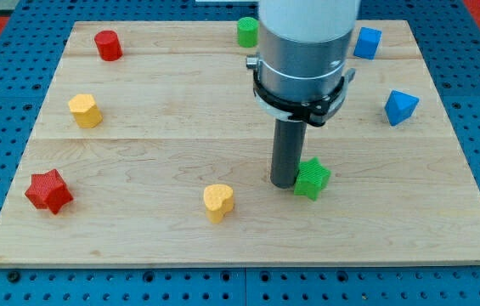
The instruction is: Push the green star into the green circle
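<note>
Touching green star with my tip, tip on star's left side, at view's lower centre-right of wooden worktop. No hand on this rig, only rod, so nothing spread or pinching. Green circle sits at view's top centre, well apart from star, partly beside arm body. Blue cube and second blue block at view's right. Yellow heart left of tip. Red star, yellow block, red cylinder along view's left.
</note>
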Controlling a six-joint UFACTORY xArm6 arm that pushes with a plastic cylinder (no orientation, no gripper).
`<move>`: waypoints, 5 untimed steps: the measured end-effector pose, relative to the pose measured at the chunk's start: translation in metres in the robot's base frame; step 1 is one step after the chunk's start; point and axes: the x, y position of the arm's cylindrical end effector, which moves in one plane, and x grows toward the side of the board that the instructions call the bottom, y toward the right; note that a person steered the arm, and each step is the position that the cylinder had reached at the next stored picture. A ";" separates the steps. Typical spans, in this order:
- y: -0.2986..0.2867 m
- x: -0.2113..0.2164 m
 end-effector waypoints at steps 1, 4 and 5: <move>-0.020 0.030; 0.067 -0.031; 0.027 -0.034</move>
